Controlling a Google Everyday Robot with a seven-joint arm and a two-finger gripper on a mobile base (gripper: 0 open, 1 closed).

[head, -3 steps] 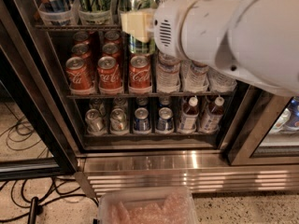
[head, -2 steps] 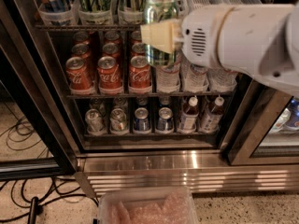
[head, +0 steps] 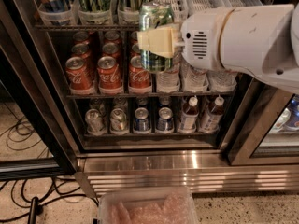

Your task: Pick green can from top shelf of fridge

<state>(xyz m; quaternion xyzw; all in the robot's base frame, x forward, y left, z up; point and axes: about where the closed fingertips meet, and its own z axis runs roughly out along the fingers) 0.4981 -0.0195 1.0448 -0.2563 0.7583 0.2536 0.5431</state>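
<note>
My gripper (head: 156, 40) is shut on the green can (head: 156, 17), a green and silvery-white can with a silver lid, held upright in front of the open fridge (head: 154, 164). One cream finger (head: 156, 42) crosses the can's front. The can is out in front of the top shelf (head: 84, 27), a dark wire rack with a row of clear and white slotted bins holding more cans. My white arm (head: 243, 36) comes in from the right.
Red cola cans (head: 110, 73) and water bottles (head: 194, 80) fill the middle rack. Silver and blue cans (head: 140, 120) and small bottles (head: 201, 113) stand on the lower rack. A clear bin (head: 149, 206) sits on the floor in front. Cables (head: 23, 204) lie at the left.
The gripper has drawn back toward the right with the green can in it, and the can now stands clear of the shelf's bins.
</note>
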